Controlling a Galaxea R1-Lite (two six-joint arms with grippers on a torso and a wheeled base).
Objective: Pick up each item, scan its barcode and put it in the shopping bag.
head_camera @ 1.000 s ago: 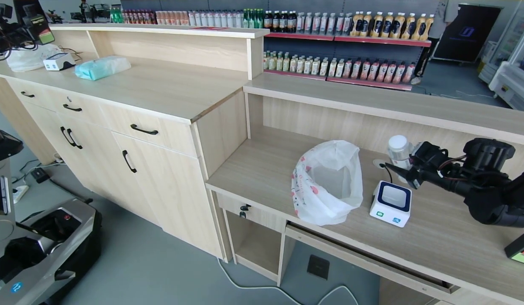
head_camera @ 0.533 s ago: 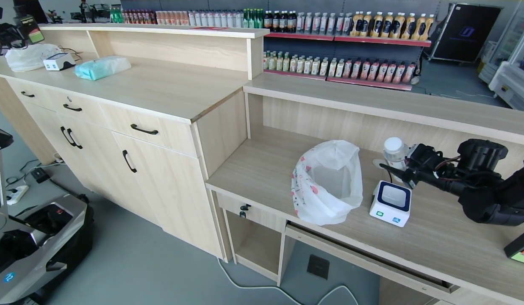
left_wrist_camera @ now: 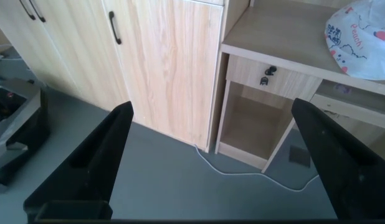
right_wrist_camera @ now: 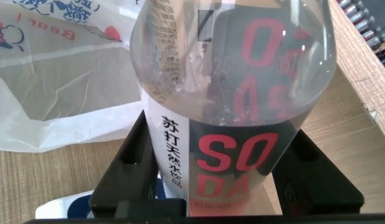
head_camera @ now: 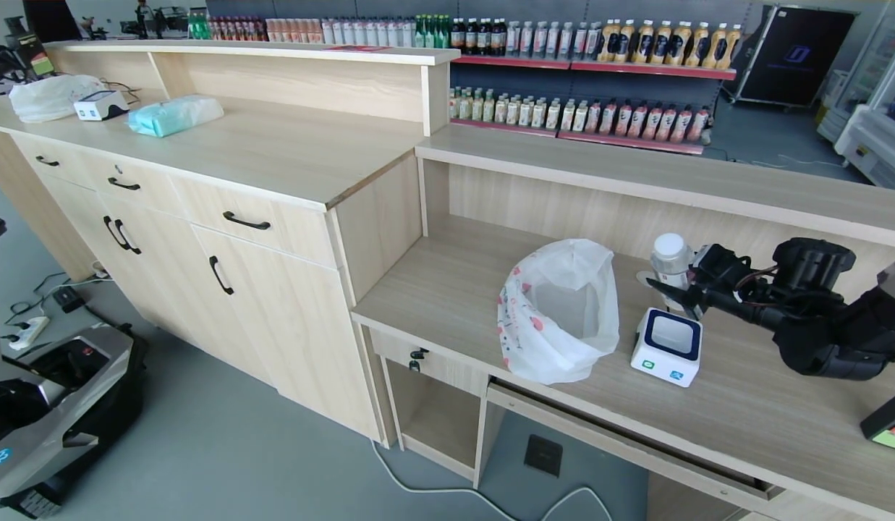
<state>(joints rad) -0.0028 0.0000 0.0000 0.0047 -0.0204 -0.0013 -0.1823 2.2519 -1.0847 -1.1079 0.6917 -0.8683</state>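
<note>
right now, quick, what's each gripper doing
Left gripper: open, holding nothing.
Right gripper: closed on the clear bottle.

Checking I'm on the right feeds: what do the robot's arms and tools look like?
The right arm is black, with bulky rounded joint housings and thin red and black cables near the wrist. The right tool has slim black fingers. The left tool has two broad, flat black fingers, wedge-shaped.
</note>
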